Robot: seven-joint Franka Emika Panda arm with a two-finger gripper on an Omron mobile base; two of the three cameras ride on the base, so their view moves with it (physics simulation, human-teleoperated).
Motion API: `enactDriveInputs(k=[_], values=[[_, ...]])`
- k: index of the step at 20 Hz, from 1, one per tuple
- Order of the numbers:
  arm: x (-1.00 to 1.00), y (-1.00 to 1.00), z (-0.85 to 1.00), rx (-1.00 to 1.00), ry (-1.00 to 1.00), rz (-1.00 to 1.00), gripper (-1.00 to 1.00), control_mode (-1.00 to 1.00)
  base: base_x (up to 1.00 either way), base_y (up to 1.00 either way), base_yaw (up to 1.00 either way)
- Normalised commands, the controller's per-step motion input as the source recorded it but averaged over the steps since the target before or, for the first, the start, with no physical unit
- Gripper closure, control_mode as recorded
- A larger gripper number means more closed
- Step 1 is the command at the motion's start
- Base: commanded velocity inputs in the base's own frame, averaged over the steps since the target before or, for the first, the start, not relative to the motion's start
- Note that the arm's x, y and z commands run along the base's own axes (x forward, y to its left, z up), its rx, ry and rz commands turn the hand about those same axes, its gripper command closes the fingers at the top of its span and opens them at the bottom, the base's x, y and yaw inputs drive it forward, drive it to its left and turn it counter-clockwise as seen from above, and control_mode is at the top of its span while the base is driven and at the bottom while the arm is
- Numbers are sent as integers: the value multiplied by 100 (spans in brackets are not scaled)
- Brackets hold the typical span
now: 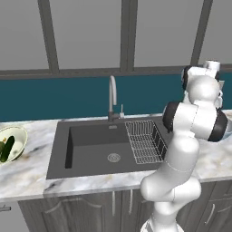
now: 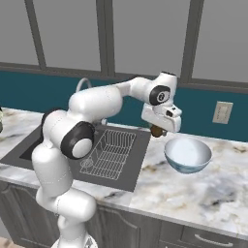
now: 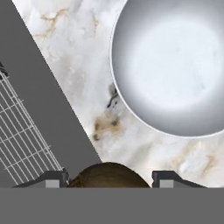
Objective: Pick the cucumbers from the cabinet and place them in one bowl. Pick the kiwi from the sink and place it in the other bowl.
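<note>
Kiwi (image 3: 107,175), brown and rounded with a dull fuzzy skin, sits clamped between the half-spread fingers of the gripper (image 2: 157,131), hanging above the marble counter (image 2: 203,189) between the sink (image 2: 121,167) and the blue-teal bowl (image 2: 188,154). That bowl's pale inside is bare. Far left, the cream bowl (image 1: 19,136) holds dark green cucumbers (image 1: 6,148).

**Hidden and cut-off parts**

In the hand view, the grey band at the bottom is cutting off most of the kiwi (image 3: 107,176), leaving just its brown top showing between the pincer (image 3: 109,178) fingertips. The other bowl (image 3: 173,65) is running off the top and right edges. In the left base view, the frame's left edge is clipping the cream bowl (image 1: 17,136), and the cucumbers (image 1: 6,148) inside are showing partly.
</note>
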Motion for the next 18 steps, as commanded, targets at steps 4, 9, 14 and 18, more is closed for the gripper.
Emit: enactDriveInputs(k=[4, 9, 14, 18], values=[[-39, -62, 6, -1, 0, -16, 100, -100, 0, 0, 0], [-27, -67, -27, -1, 0, -14, 100, -100, 0, 0, 0], [32, -44, -38, 0, -10, 0, 100, -100, 0, 0, 0], [63, -42, -32, 2, 1, 0, 100, -100, 0, 0, 0]])
